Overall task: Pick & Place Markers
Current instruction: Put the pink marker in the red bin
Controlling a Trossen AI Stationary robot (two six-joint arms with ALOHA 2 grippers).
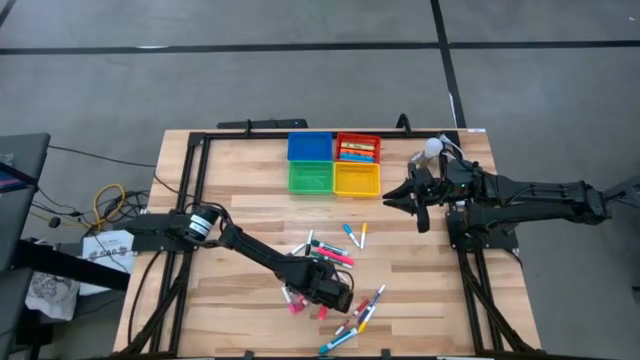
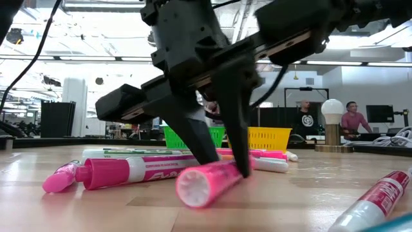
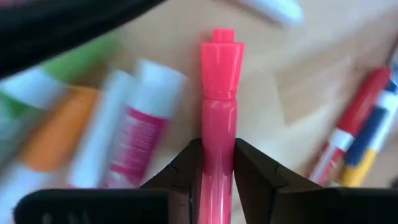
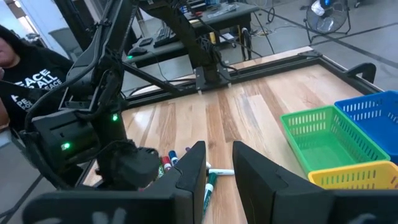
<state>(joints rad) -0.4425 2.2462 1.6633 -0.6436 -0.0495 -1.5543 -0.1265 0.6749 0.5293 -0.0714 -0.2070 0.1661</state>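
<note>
My left gripper (image 1: 330, 290) stands over the near middle of the table, shut on a pink marker (image 3: 219, 93). More markers lie around it: pink ones (image 1: 294, 301) beside it, a cluster (image 1: 328, 254) just beyond, and a red, blue and yellow group (image 1: 358, 316) toward the near edge. In the low view a pink-and-white marker (image 2: 122, 171) lies flat on the wood to the side of the held one (image 2: 207, 182). My right gripper (image 4: 217, 163) hovers at the table's right, clear of everything, with a narrow gap between its fingers. My left gripper pinches the pink marker's barrel (image 3: 218, 134) between its two fingers (image 2: 237, 145), behind the tapered cap. The fingers come steeply from above and lie across the marker. The marker is tilted, its round end (image 2: 195, 187) low by the table; whether that end touches the wood I cannot tell.
Four small trays sit at the far middle: blue (image 1: 309, 147), red (image 1: 372, 139) with markers inside, green (image 1: 311, 178) and yellow (image 1: 356, 180). Two markers (image 1: 355, 235) lie mid-table. A black frame (image 1: 190, 170) borders the table. People stand in the room behind.
</note>
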